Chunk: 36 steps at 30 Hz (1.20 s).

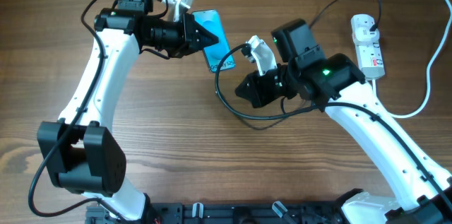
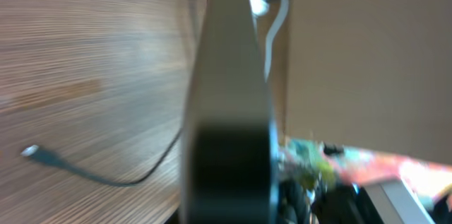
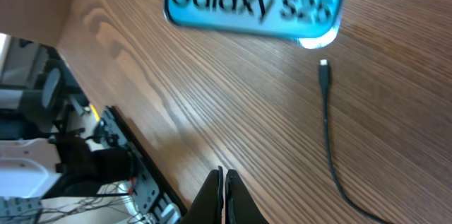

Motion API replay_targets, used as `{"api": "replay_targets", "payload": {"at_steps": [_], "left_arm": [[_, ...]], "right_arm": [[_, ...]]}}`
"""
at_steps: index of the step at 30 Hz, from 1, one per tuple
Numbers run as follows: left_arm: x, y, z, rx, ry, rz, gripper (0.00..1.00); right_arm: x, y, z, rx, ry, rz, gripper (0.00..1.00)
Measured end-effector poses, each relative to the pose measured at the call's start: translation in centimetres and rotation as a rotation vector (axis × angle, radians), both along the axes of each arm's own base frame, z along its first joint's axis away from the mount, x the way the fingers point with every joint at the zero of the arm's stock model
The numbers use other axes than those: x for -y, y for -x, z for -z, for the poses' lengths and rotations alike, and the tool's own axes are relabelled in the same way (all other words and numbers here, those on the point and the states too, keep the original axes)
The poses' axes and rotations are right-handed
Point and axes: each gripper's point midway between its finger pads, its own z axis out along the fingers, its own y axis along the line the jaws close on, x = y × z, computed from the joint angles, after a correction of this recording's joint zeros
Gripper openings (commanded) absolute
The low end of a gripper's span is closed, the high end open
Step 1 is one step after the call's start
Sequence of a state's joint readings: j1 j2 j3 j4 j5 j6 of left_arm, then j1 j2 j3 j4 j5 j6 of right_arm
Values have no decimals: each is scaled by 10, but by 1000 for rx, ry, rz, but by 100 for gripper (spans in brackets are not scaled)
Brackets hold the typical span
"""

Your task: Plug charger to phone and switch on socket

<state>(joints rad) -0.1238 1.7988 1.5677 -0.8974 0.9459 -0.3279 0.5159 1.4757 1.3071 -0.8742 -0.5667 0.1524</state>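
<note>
The phone (image 1: 213, 32), with a light blue screen, is held in the air above the table's upper middle. In the right wrist view (image 3: 254, 1) it reads "Galaxy S25". My left gripper (image 1: 203, 38) is shut on its left edge. The left wrist view shows the phone edge-on (image 2: 227, 68) and blurred. The charger (image 1: 233, 111) is a thin black cable looping from the socket (image 1: 370, 53), a white power strip at the right. Its plug tip (image 3: 323, 64) lies on the wood just below the phone's corner, apart from it. My right gripper (image 1: 239, 90) is shut and empty (image 3: 224, 176), left of the cable.
A thicker white cable (image 1: 429, 75) runs along the far right edge. A white plug (image 1: 363, 26) sits in the strip's far end. The arm bases and a black rail (image 1: 233, 213) line the front edge.
</note>
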Motion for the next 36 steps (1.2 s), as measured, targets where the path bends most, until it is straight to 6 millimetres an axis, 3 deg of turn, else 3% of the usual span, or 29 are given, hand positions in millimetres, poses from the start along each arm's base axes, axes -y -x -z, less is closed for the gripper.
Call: {"api": "replay_targets", "payload": {"at_steps": [5,8,10,13,18,22,27,36], "left_arm": [[-29,-15,10,-70,-57,-140,4],[-63,-22,15,-134,-64,-249,4],[-79,-21,18,-171,-70,-295,4],[-100,-20,21,-210,-72,-347,4],[-117,-21,22,-220,-73,-387,4],[-120,-22,25,-220,-93,-398,4],[-122,-22,26,-220,-101,-402,4],[-122,-22,26,-219,-103,-403,4]], "right_arm": [[-4,2,39,26,124,-35,21],[-14,-9,67,96,219,-87,33],[-22,-19,82,144,249,-122,33],[-32,-29,126,167,321,-199,29],[-35,-41,167,199,388,-253,25],[-35,-46,183,208,410,-266,27],[-37,-56,187,264,439,-272,23],[-42,-50,198,265,452,-310,22]]}}
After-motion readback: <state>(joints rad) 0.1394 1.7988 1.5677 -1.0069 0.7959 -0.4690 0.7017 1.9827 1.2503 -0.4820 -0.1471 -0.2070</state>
